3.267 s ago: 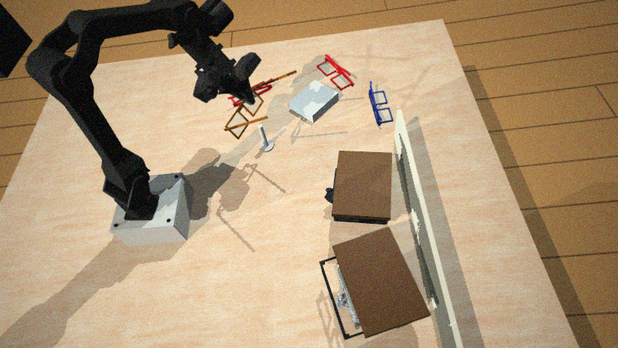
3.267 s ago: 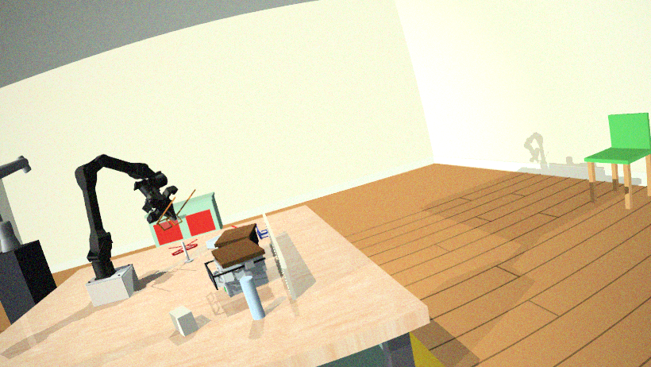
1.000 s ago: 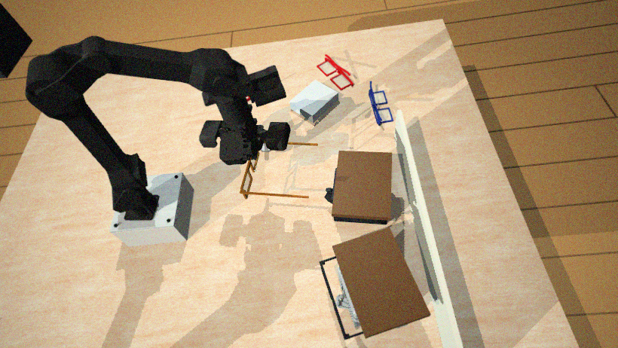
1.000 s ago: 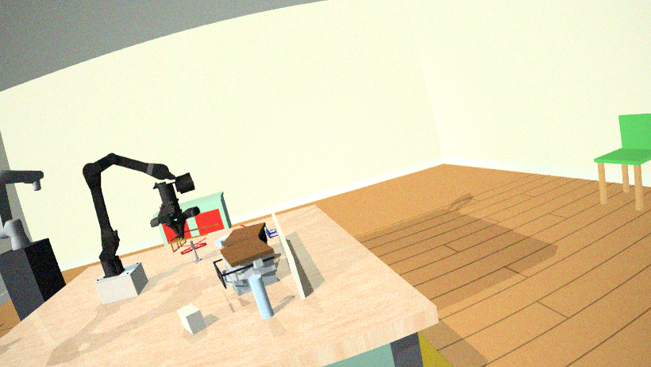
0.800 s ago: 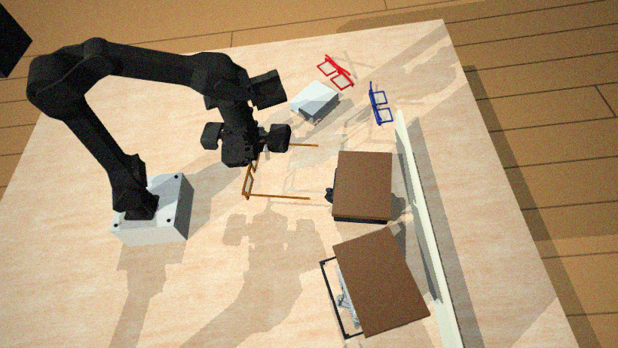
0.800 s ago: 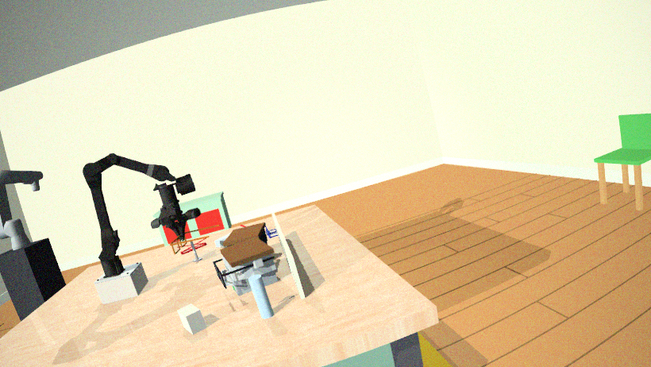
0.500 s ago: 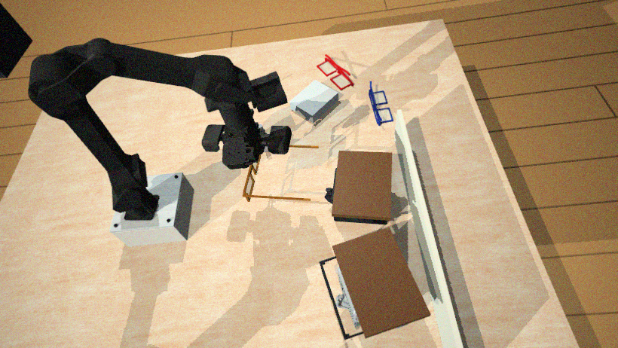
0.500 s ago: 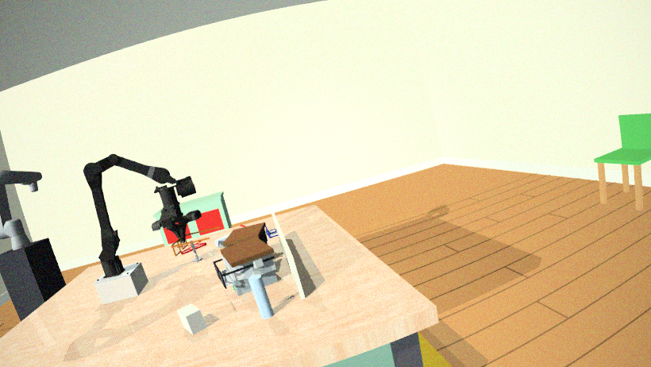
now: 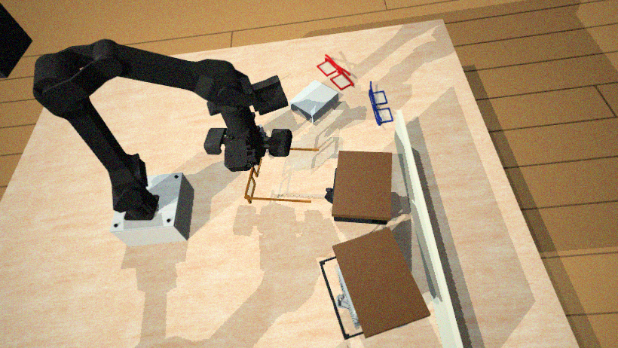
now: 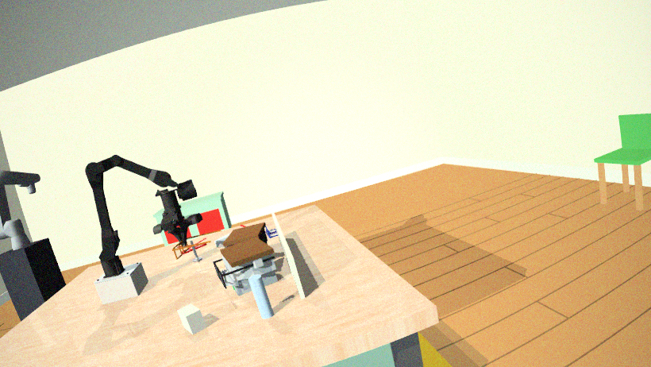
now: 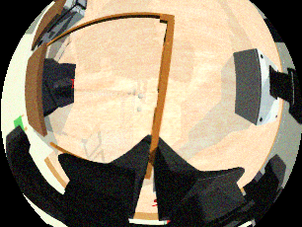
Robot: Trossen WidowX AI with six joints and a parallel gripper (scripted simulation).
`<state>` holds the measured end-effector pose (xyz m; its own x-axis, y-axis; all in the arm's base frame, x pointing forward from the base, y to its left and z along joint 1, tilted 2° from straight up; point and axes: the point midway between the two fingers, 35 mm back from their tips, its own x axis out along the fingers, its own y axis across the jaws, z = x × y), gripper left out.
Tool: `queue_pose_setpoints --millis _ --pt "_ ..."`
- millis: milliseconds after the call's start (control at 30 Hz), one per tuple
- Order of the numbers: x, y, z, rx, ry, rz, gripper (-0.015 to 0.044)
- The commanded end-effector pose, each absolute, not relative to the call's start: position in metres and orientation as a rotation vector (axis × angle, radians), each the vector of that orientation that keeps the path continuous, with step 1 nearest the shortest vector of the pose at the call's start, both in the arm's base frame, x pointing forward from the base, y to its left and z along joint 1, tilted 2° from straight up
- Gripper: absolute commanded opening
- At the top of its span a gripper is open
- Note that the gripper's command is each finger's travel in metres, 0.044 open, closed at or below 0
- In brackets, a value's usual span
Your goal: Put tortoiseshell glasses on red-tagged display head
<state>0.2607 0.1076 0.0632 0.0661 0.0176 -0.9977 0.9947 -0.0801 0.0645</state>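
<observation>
My gripper (image 9: 255, 162) (image 10: 182, 238) (image 11: 152, 138) is shut on the front frame of the tortoiseshell glasses (image 9: 251, 183) (image 10: 183, 249) (image 11: 165, 74) and holds them above the table. Both temples point towards the nearer display head (image 9: 362, 185) (image 10: 247, 233) (image 11: 36, 99), which has a brown top. Their tips stop a short way in front of its face. In the wrist view a small red mark shows beside this head. The other brown-topped head (image 9: 380, 281) (image 10: 245, 254) stands beside it and wears black glasses (image 9: 329, 289).
A grey box (image 9: 314, 101), red glasses (image 9: 335, 72) and blue glasses (image 9: 379, 108) lie at the back of the table. A tall white panel (image 9: 419, 207) stands behind the heads. A blue cylinder (image 10: 261, 296) and a small cube (image 10: 191, 318) stand near the front edge.
</observation>
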Motion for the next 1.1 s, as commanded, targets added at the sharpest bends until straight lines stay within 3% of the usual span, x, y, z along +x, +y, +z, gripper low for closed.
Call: queue_pose_setpoints --millis 0,1067 --pt "0.259 0.106 0.058 1.307 1.132 -1.217 0.0" --pt "0.26 0.102 0.034 1.312 1.137 -1.213 0.0"
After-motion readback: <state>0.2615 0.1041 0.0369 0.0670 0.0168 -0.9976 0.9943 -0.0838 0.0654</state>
